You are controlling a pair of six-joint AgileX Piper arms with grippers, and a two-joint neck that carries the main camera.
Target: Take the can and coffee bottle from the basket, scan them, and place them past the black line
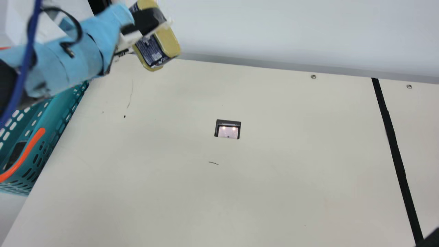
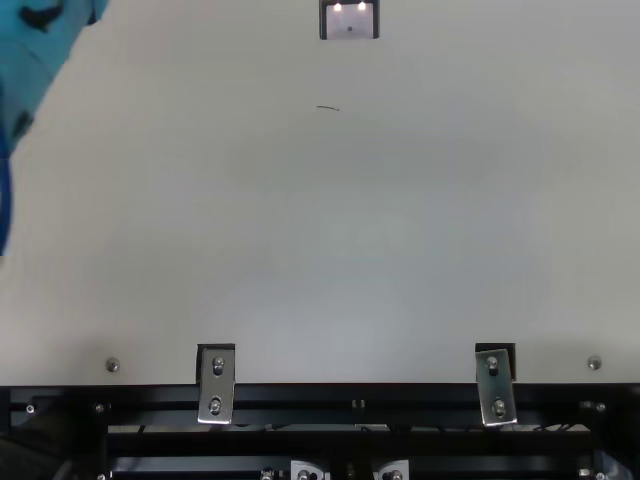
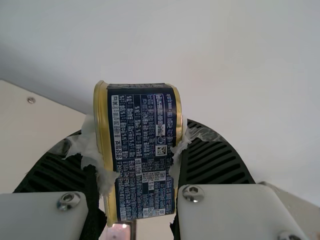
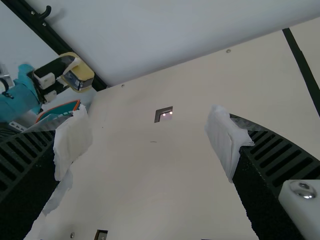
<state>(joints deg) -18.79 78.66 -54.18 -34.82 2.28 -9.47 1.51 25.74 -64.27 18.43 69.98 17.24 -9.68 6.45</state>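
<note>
My left gripper (image 1: 149,22) is raised over the table's back left, shut on the can (image 1: 151,51), a gold-rimmed one with a dark blue label. In the left wrist view the can (image 3: 142,150) stands between the ribbed fingers of that gripper (image 3: 140,165). Part of my right gripper (image 1: 430,238) shows at the main view's lower right corner; in the right wrist view this gripper (image 4: 150,145) is open with nothing between its fingers. A dark item (image 1: 15,154) lies in the teal basket (image 1: 51,133); I cannot tell whether it is the coffee bottle.
The lit scanner window (image 1: 228,131) is set in the cream table (image 1: 274,178), right of the raised can. The black line (image 1: 394,144) crosses the table's right side. A pale wall (image 1: 291,34) stands along the back edge, and metal brackets (image 2: 216,384) along the front.
</note>
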